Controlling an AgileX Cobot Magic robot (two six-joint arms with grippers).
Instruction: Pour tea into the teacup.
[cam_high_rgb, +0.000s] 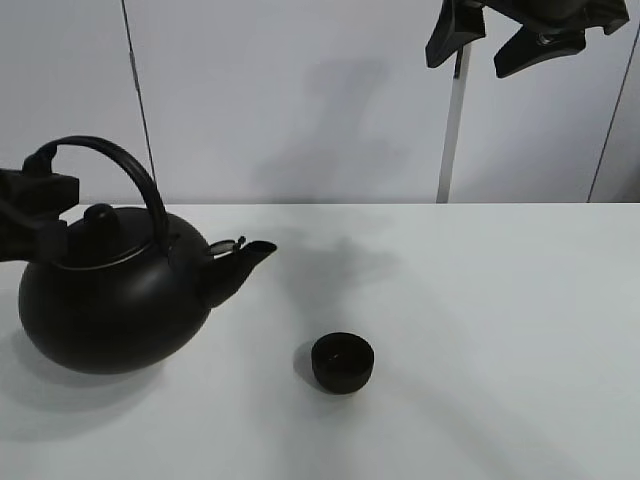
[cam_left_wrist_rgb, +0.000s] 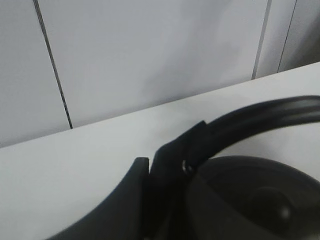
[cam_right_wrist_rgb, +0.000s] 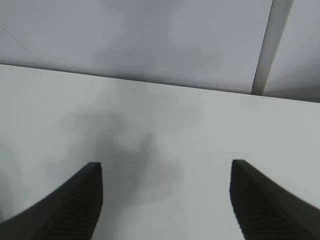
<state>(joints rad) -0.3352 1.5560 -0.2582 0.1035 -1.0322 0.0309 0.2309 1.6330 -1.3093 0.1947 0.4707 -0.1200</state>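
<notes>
White table (cam_high_rgb: 500, 330), pale grey panelled wall (cam_high_rgb: 300, 100) behind it, nothing fancy. The teacup (cam_high_rgb: 342, 362) sits upright on the table a bit in front of the middle. It's a small, low black bowl with a dark shiny inside, and nothing is touching it. You can't really tell from up high whether there's anything in it.

Off to its left and slightly further back is the big round black kettle (cam_high_rgb: 110, 310). Its short spout (cam_high_rgb: 250, 255) points right, roughly toward the cup, but ends well short of it, so the two are clearly apart. The kettle looks like it's held just off the table, body about upright, lid knob (cam_high_rgb: 98, 213) on top and the arched handle (cam_high_rgb: 130, 170) curving over it.

The left gripper (cam_high_rgb: 40, 195) comes in from the left edge and is clamped on the handle at its far-left end. The left wrist view backs that up: the fingers (cam_left_wrist_rgb: 170, 160) are pinched tight right on the dark handle bar (cam_left_wrist_rgb: 260, 117), with the kettle's round top underneath.

The right gripper (cam_high_rgb: 515, 40) hangs high at the back right, well away from both cup and kettle. Its jaws are spread wide with nothing between them, and the right wrist view (cam_right_wrist_rgb: 165, 200) just shows bare table and wall in the gap.
</notes>
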